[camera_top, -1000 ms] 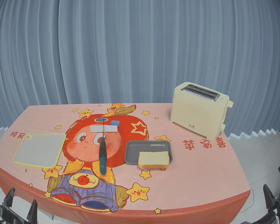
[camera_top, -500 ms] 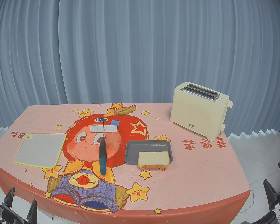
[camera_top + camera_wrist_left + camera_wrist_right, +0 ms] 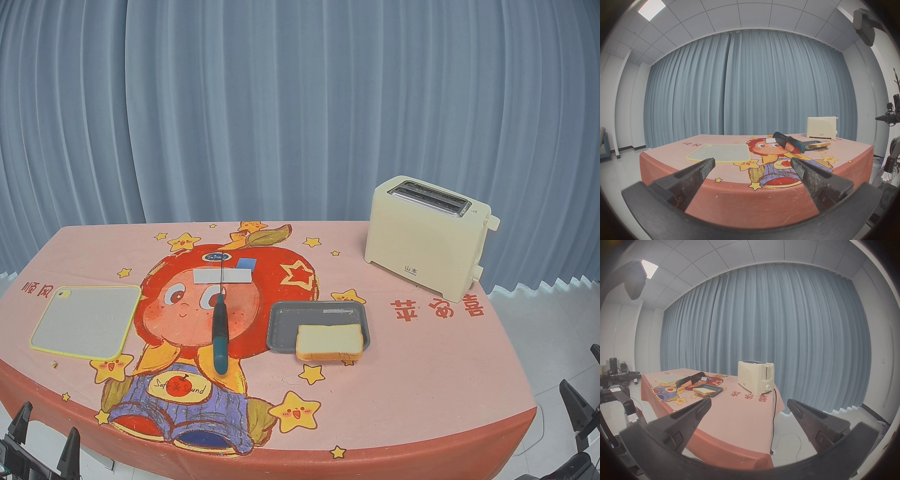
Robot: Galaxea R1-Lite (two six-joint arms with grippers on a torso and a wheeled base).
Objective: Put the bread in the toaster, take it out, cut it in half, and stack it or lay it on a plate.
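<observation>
1. Starting with the right end effector [image 3: 748, 402]: it has crept up a little beside the right corner of the desk [image 3: 425, 375] in the last 1 second. Its 2 fingers are spread wide and hold nothing.
2. The left end effector [image 3: 751, 164] has not moved. It sits low by the near left corner of the desk, wide too, and holds nothing.
3. Nothing on the desk has moved. The bread [image 3: 329, 341] lies flat on the near edge of the grey tray [image 3: 315, 310], near the middle of the desk.
4. The toaster [image 3: 425, 237] stands at the far right, well apart from the bread. I see no bread in its slots.
5. The knife [image 3: 220, 334] lies between the tray and the cutting board [image 3: 84, 322] on the left.
6. I think the job has hardly begun. The small move looks like the right arm setting off for the bread, which must go into the toaster first.
</observation>
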